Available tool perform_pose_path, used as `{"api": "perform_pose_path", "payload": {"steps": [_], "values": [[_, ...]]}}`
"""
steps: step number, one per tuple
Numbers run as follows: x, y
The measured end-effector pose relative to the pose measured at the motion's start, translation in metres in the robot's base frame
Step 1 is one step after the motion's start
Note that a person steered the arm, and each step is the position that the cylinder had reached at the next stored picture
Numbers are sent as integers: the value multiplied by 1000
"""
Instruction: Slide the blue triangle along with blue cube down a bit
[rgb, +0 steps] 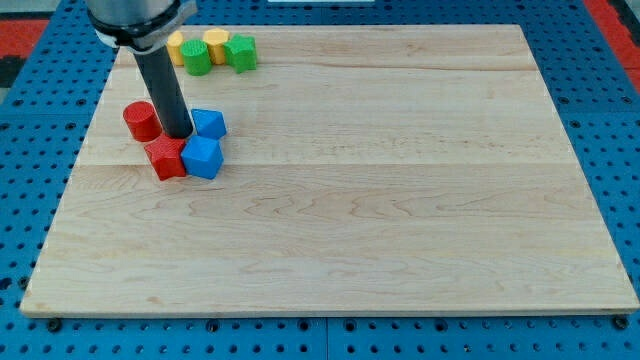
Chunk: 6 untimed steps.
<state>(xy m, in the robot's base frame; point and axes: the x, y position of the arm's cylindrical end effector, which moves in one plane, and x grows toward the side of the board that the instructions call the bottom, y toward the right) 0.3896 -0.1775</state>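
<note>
Two blue blocks sit close together at the board's left. The upper blue block (210, 123) lies just right of my rod; its shape is hard to make out. The lower blue block (203, 157) looks like a cube and touches a red block (166, 158) on its left. My tip (178, 135) rests on the board between the red cylinder (141, 121) on its left and the upper blue block on its right, just above the red block and the lower blue block.
At the board's top left stands a cluster: a yellow block (175, 46), a green block (197, 57), a yellow cylinder (217, 44) and a green block (241, 52). The wooden board (400, 200) lies on a blue pegboard.
</note>
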Motion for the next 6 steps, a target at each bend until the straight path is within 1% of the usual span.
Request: {"api": "perform_pose_path", "payload": {"steps": [1, 2, 3, 4, 5, 6], "values": [[-34, 9], [-24, 33], [14, 41], [32, 39], [32, 39], [66, 42]]}}
